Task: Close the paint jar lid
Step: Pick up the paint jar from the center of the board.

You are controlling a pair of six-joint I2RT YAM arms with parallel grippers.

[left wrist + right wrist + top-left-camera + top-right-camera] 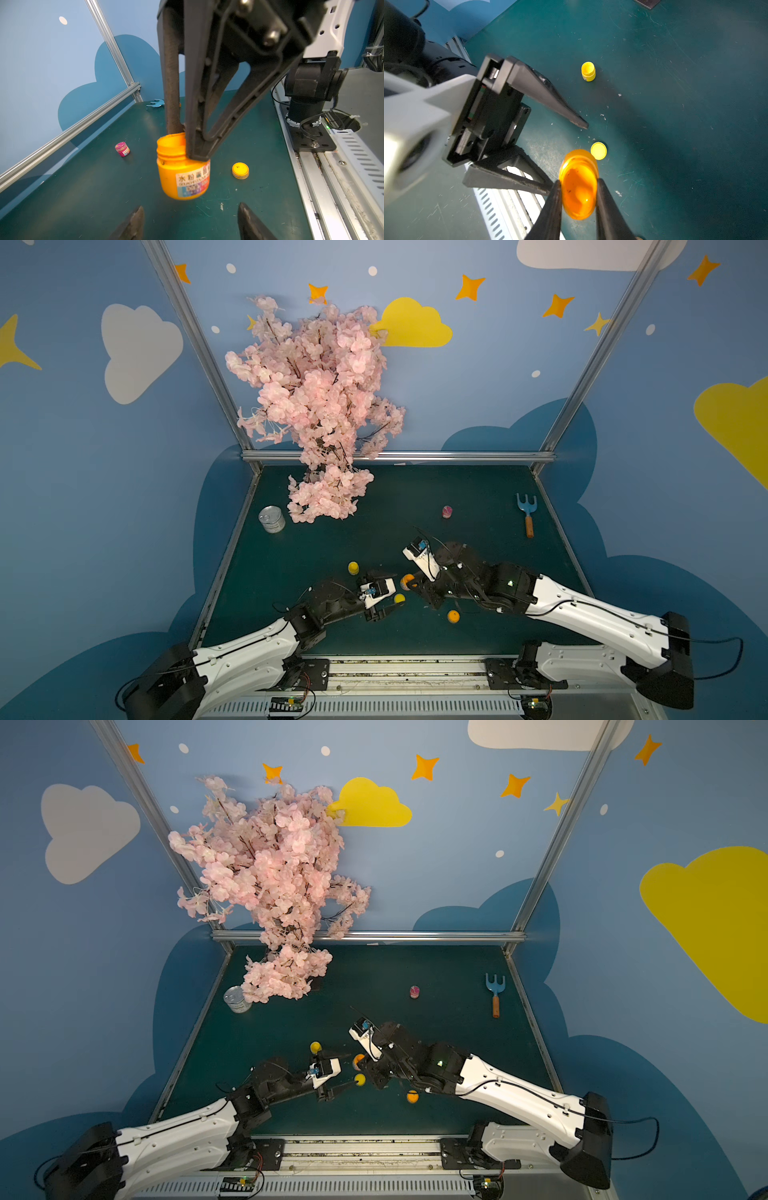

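Right gripper [578, 181] clamps the tilted, lidless orange plastic paint jar [182, 176] at its neck over the green table [478, 497]. Its round orange lid [453, 616] lies base-side, beneath the right arm. Left gripper [190, 208], fingers spread and empty, faces the jar.

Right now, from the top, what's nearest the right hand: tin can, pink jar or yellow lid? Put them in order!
1. yellow lid, just beside it.
2. pink jar, farther back, middle.
3. tin can, far left, by the flowers.
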